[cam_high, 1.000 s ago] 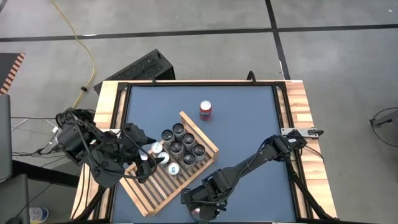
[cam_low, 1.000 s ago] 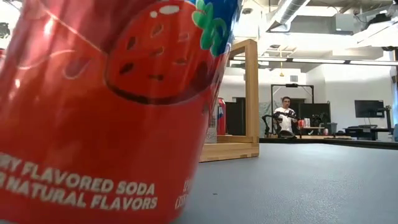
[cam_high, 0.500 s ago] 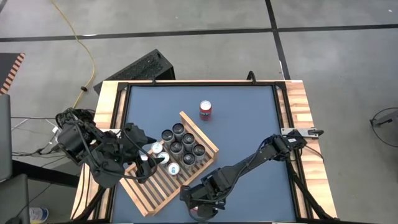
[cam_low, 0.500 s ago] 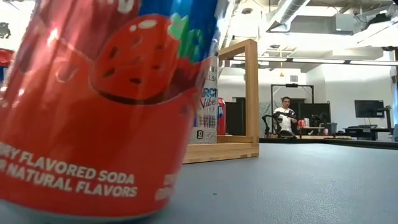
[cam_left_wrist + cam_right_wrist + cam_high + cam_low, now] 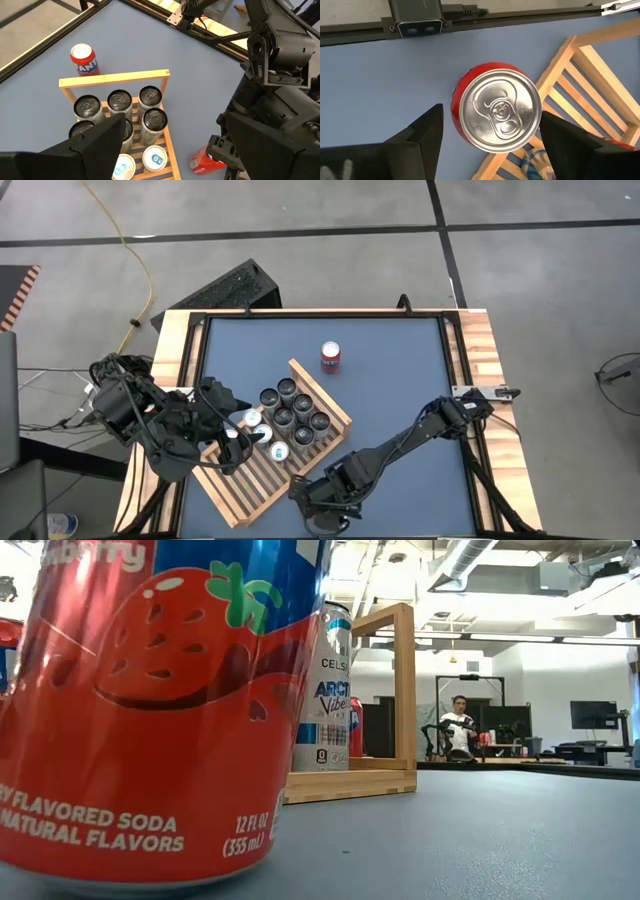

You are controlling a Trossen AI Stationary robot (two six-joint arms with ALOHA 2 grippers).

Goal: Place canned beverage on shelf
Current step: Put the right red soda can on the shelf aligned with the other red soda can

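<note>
At the left side of the table (image 5: 400, 370), the left gripper (image 5: 236, 442) hangs over the left part of the shelf (image 5: 245, 485), a slatted rack of light wood that lies at an angle on the dark blue surface; its fingers stand wide apart and hold nothing. Beneath and beside it, several cans stand upright on the slats: a cluster of dark-topped cans (image 5: 294, 412) toward the far framed end, and a few pale-topped cans (image 5: 279, 451) closer to the gripper. In the low view a tall silver can (image 5: 324, 690) stands on the wooden frame. Beyond the far end of the shelf, apart from it, a red can (image 5: 330, 357) stands alone on the table. To the right of the shelf, at the near edge of the table, the right gripper (image 5: 326, 520) points down over a red strawberry soda can (image 5: 496, 106). That can stands upright on the table just beside the shelf's outer frame, not on the slats. The right gripper's fingers (image 5: 422, 131) sit wide on either side of the can, with a clear gap between only one of them and its rim, so they do not grip it. In the room beyond, a person (image 5: 459, 725) sits far off.
</note>
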